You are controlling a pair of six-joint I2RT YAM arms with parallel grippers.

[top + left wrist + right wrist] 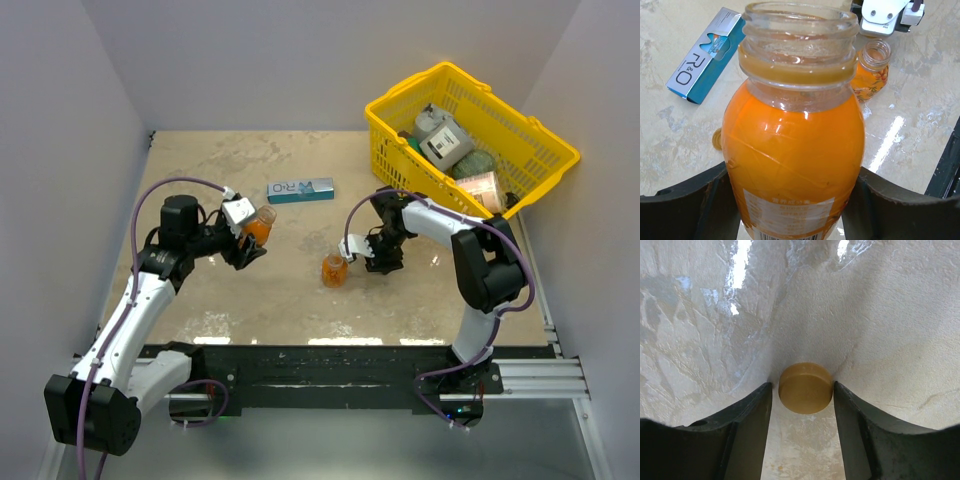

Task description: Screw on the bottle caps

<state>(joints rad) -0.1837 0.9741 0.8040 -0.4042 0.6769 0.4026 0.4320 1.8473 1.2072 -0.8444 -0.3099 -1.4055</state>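
Note:
My left gripper (250, 240) is shut on an orange bottle (261, 226), holding it tilted above the table. In the left wrist view the bottle (792, 145) fills the frame between the fingers, and its threaded neck is open with no cap on it. A second uncapped bottle (334, 270) (871, 70) stands upright mid-table. Just right of it, my right gripper (383, 262) is down at the table. A brownish-orange cap (805, 388) lies flat between its fingertips. The right finger touches the cap and a thin gap shows at the left one. Another cap (716, 139) peeks out behind the held bottle.
A blue-and-white box (300, 189) (695, 62) lies flat behind the bottles. A yellow basket (405, 85) of groceries stands tilted at the back right. Grey walls close in the left, back and right sides. A black rail (340, 365) runs along the near edge.

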